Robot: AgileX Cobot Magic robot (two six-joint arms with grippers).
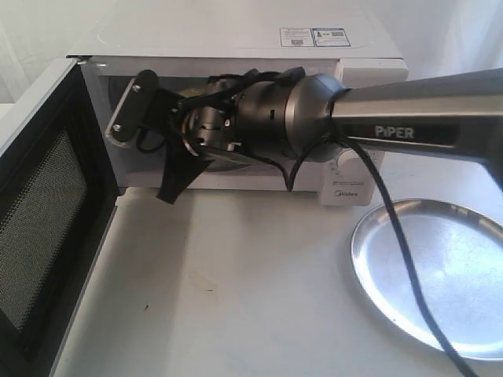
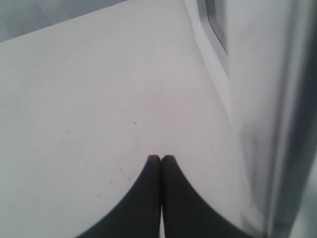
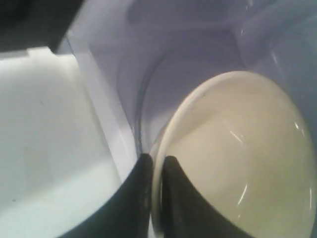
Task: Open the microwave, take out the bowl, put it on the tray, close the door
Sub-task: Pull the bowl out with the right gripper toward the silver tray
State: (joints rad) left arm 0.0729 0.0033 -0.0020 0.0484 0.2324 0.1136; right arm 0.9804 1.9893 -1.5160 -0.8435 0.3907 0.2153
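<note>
The door (image 1: 47, 228) stands swung wide open at the left of the exterior view, its black mesh inner face turned toward the camera; the microwave (image 1: 236, 31) sits at the back of the desk (image 1: 236, 290), with stickers (image 1: 314, 37) on its top; the right arm (image 1: 416, 118) comes in from the right edge and lies nearly level across the microwave's front, hiding most of the control panel; its dark wrist points into the open cavity, and a black cable (image 1: 393, 228) hangs from it and trails over the tray (image 1: 448, 275); the tray lies on the desk at the right, in front of the microwave, with nothing else on it

In the right wrist view the right gripper (image 3: 156, 161) is pinched onto the rim of the bowl (image 3: 237, 163); one finger lies outside the rim and the other inside, with only the thin wall between them; the bowl is inside the cavity, near its front edge, its pale inside showing

The left arm does not show in the exterior view; in its own view the left gripper (image 2: 161, 159) is closed, fingertips touching and holding nothing; it hangs over bare desk just beside an upright white panel (image 2: 257, 74)
</note>
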